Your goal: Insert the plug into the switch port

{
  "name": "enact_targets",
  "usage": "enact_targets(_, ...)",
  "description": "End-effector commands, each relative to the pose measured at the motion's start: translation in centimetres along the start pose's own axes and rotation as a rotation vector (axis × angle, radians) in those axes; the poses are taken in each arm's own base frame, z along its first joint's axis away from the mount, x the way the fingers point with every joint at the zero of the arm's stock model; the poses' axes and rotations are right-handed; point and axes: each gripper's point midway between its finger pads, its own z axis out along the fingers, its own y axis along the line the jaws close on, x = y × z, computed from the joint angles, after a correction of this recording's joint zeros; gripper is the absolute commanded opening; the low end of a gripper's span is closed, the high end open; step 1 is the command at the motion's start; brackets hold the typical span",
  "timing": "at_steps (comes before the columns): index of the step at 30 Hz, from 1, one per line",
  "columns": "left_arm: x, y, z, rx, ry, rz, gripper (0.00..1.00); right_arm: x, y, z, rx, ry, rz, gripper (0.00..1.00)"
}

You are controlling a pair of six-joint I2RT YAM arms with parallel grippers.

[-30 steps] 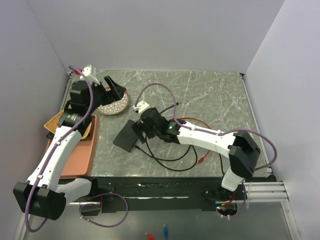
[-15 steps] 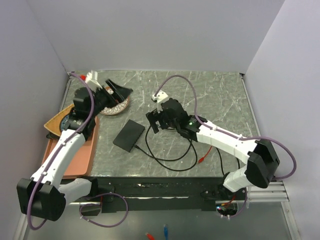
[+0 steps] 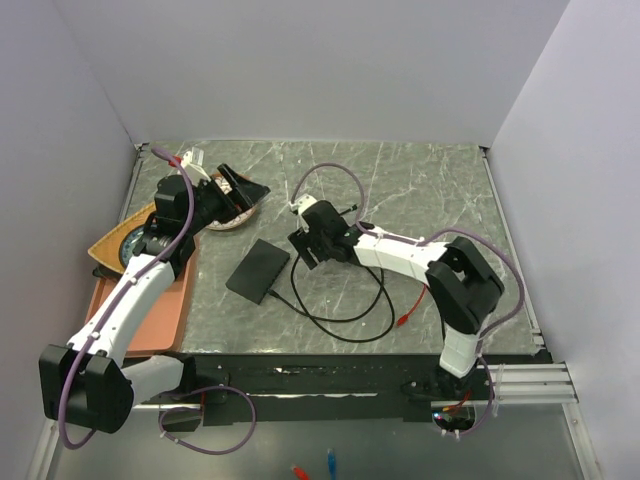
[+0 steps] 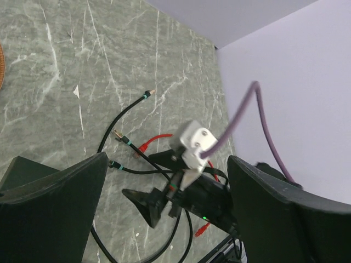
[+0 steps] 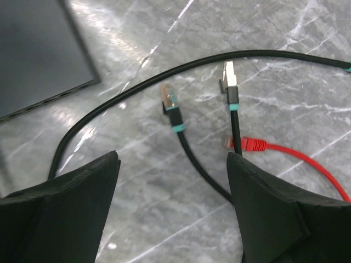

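Closest to the arm bases, a red cable (image 3: pixel 405 318) lies on the marble table (image 3: pixel 430 190), well back and to the right of the right gripper (image 3: pixel 306 252). A black cable (image 3: pixel 330 318) loops over the table behind that gripper. A terracotta tray (image 3: pixel 165 310) sits far off to its left, under the left arm.

The right gripper hangs low over the table, jaws spread wide and holding nothing. Just ahead of its fingertips lie two loose plugs on black leads. A teal-banded plug (image 5: pixel 167 98) sits almost in line with the gap. A second teal-banded plug (image 5: pixel 229 74) lies a little further out, toward the finger on the right of the wrist view. A red plug (image 5: pixel 249 144) lies just beside that same finger. None of the three touches the fingers.

The switch (image 3: pixel 258 270) lies flat on the table just to the left of the right gripper, apart from it. A black lead passes close by its corner.

Farthest off, the left gripper (image 3: pixel 243 188) hovers over a patterned dish (image 3: pixel 225 216), jaws released and empty, well apart from the switch.
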Motion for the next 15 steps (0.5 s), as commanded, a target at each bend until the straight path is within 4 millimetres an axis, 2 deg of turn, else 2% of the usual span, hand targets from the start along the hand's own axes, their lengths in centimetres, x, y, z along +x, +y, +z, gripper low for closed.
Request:
enact_targets(1,-2.0,-2.3,-0.9,0.056,-0.062,0.040,0.96,-1.7,-1.1,0.7,0.026,-0.003,0.003,0.80)
enact_targets(5,-2.1,-2.2,-1.0,0.048,-0.067,0.046,0.96,-0.6,-1.5,2.1,0.002,0.040,0.032,0.72)
enact_targets(6,-2.2,-2.2,-1.0,0.048,-0.069,0.050,0.96,-0.5,-1.4,2.3,-0.005,0.045,0.035,0.67)
enact_targets(15,-2.1,-1.2,-0.8,0.000,-0.062,0.062,0.96,1.3,-0.7,4.4,-0.043,0.108,0.033,0.62)
